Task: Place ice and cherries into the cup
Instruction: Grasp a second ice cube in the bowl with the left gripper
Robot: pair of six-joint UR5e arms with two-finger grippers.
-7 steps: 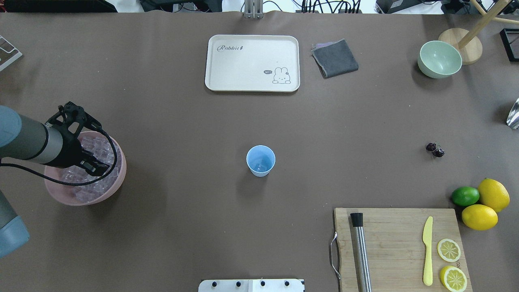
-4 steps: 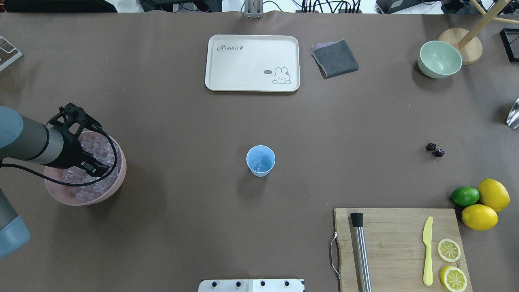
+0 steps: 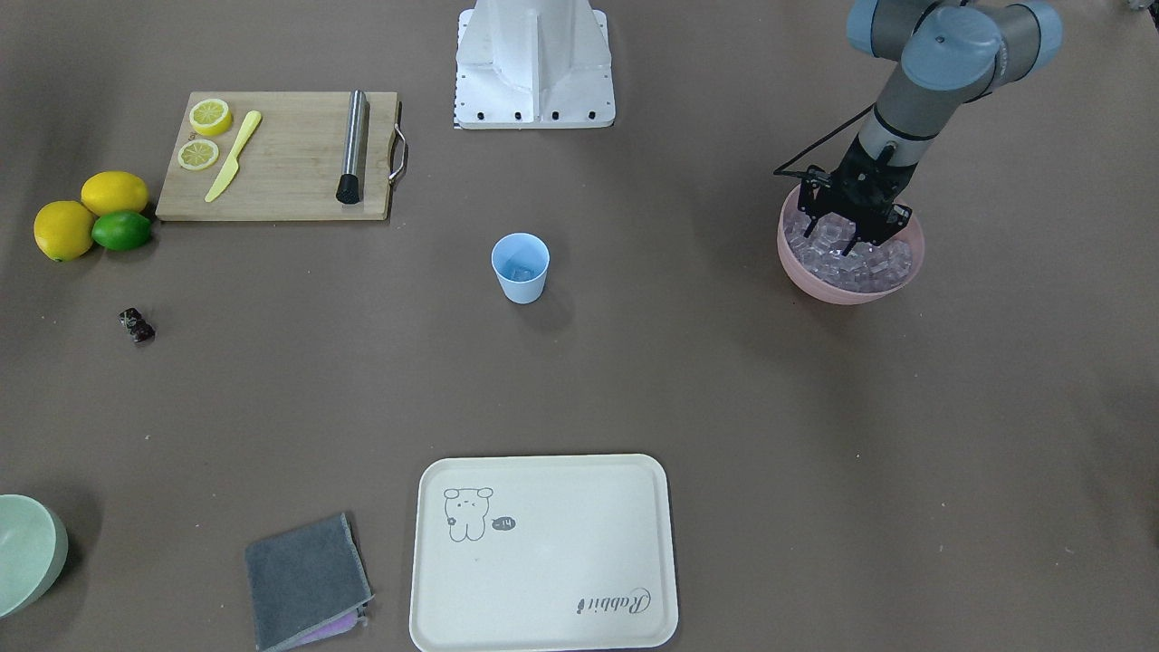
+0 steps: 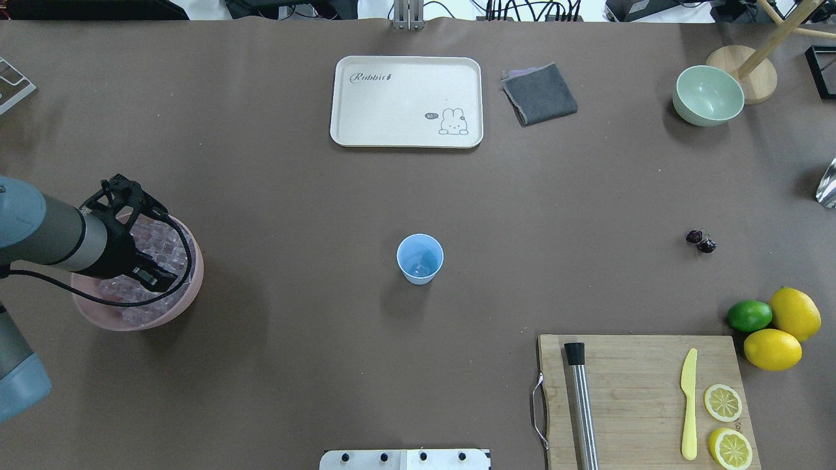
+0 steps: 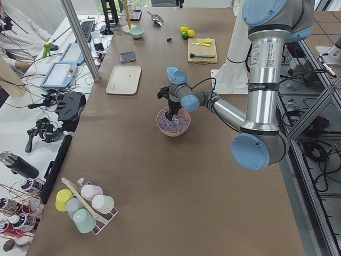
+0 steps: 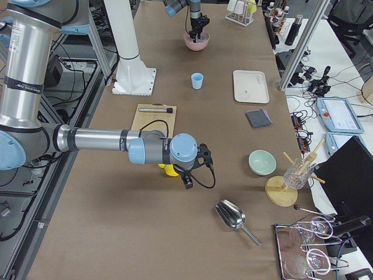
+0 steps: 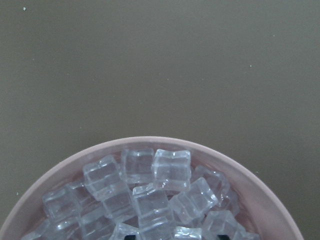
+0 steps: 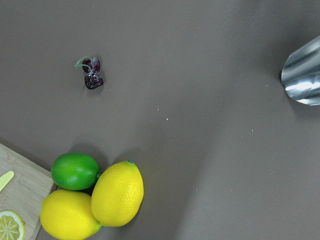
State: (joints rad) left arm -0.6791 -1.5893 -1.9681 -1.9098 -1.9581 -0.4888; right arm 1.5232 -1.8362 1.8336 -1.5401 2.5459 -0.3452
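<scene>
Brown table, seen from the front: the left gripper (image 3: pixel 851 240) dips into the pink bowl (image 3: pixel 847 292) of ice (image 3: pixel 883 263), fingers apart. Overhead: cup (image 4: pixel 420 258) mid-table, cherries (image 4: pixel 701 241) well to its right. Right side view: right gripper (image 6: pixel 188 182), empty, open or closed impossible to tell.

The left end effector (image 4: pixel 150 277) shifted a little toward the robot's edge of the counter (image 4: pixel 294 196) while staying over the pink bowl (image 4: pixel 194 287). Its fingertips ended nearer the bowl's near side, among the ice (image 4: pixel 160 241). The wrist bracket (image 4: pixel 124 189) moved the same way and slightly inward. The grey forearm (image 4: pixel 59 238) behind it slid down the overhead view. The looped black cable (image 4: pixel 98 301) went with them and lay lower across the bowl. The blue elbow joint (image 4: pixel 23 385) at the view's left edge dropped as well. Whether any cubes were nudged could not be told.
</scene>
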